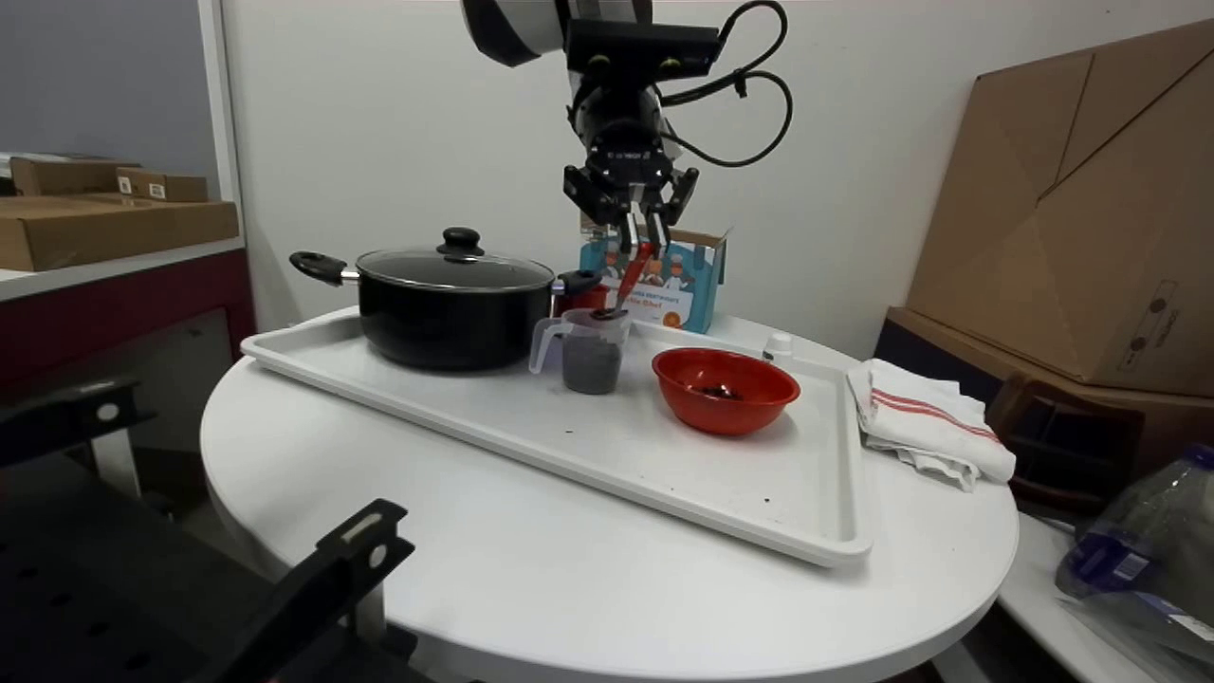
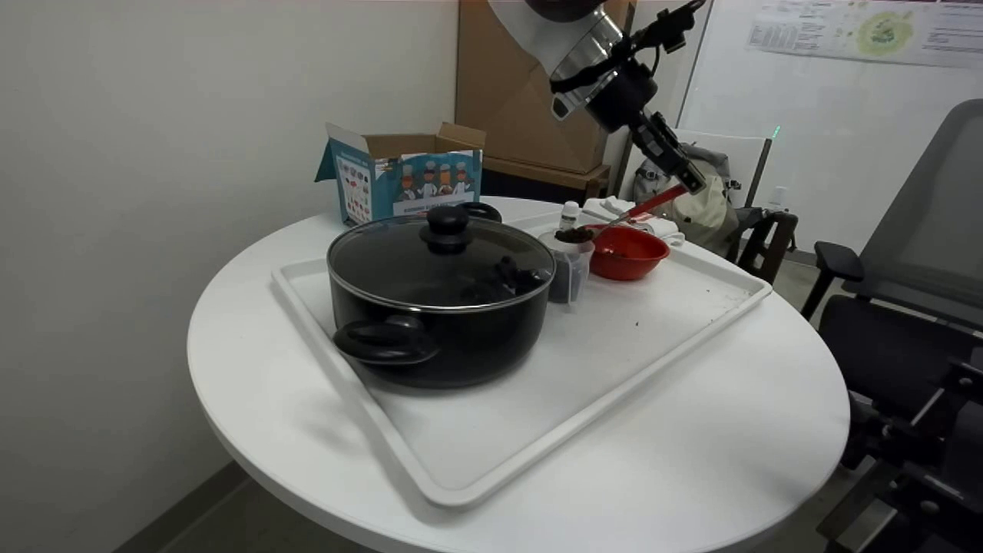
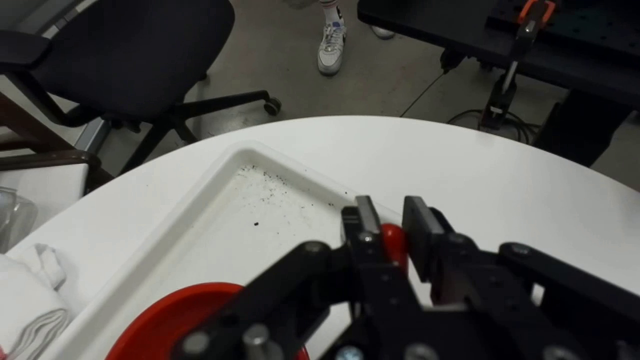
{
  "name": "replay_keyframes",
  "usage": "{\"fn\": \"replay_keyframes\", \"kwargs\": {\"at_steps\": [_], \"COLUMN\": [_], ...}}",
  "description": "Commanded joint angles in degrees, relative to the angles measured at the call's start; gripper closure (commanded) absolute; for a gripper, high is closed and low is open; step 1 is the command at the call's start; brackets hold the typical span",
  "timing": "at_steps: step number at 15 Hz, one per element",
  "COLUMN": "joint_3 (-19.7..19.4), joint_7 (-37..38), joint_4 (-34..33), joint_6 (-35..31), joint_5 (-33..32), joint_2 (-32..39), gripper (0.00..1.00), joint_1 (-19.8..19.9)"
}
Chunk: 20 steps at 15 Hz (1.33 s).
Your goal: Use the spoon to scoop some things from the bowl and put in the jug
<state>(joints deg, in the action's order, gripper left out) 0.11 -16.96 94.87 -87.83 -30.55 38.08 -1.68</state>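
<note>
Spoon (image 2: 647, 206) is being gripped by fingers (image 3: 421, 220) closed on it, with slow, centred tipping being called for so nothing is being spilled outside the jug (image 1: 592, 365) below them.

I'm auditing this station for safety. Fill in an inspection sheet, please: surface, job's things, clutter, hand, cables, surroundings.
Surface: white tray on a round table; dark specks on the tray.
Job's things: red bowl with dark bits inside; spoon, its head at the mouth of the upright jug, dark bits there too; jug's contents dark grey.
Clutter: black lidded pot on the tray, folded cloth, open printed box, small bottle.
Hand: shut on the spoon's handle.
Cables: black cable looped beside the arm; thin cable on the floor.
Surroundings: cardboard boxes, office chair, someone's shoe.
</note>
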Motion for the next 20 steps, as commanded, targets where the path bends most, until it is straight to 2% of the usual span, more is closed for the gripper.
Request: {"fn": "replay_keyframes", "kwargs": {"at_steps": [1, 20], "joint_3": [-0.6, 1.3], "joint_7": [0.0, -0.5], "joint_4": [-2.0, -3.9], "joint_6": [3.3, 7.9], "joint_5": [-3.8, -16.0], "joint_2": [1.4, 4.0], "gripper": [0.95, 0.95], "joint_1": [-1.6, -4.7]}}
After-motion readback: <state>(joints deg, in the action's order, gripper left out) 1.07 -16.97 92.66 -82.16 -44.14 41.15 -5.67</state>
